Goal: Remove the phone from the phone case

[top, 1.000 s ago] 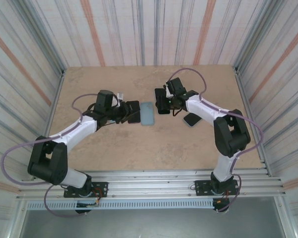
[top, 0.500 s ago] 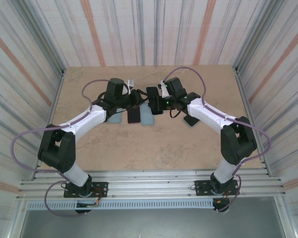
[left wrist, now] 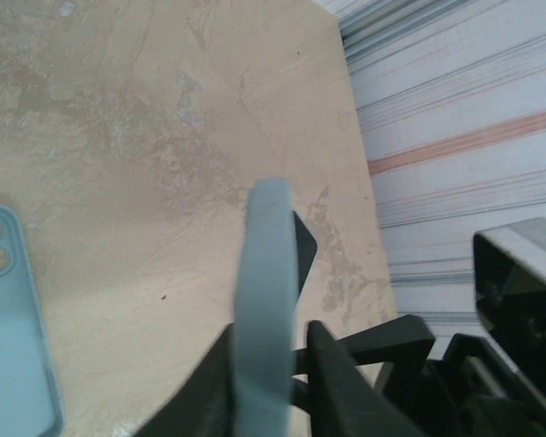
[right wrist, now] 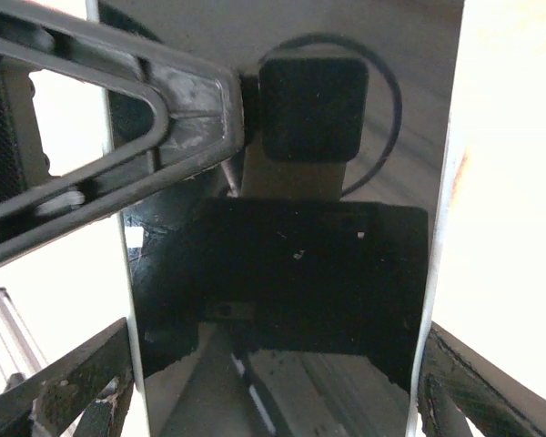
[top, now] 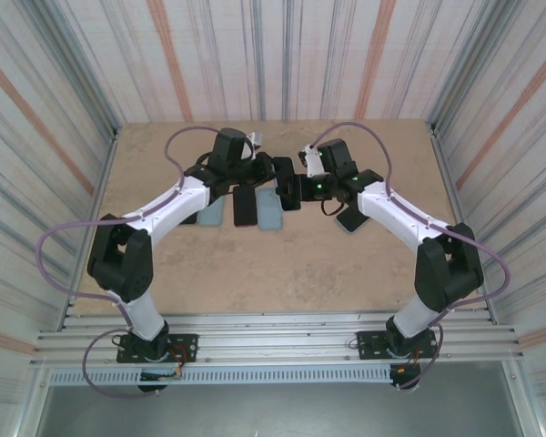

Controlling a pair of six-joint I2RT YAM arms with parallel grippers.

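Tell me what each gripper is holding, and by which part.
The left gripper pinches the pale blue phone case by its rim. The right gripper clamps the glossy black phone across its long sides.

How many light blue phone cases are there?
3. The left case and the middle case lie flat either side of a dark flat item; the held case stands edge-on between the left jaws. Others may be hidden.
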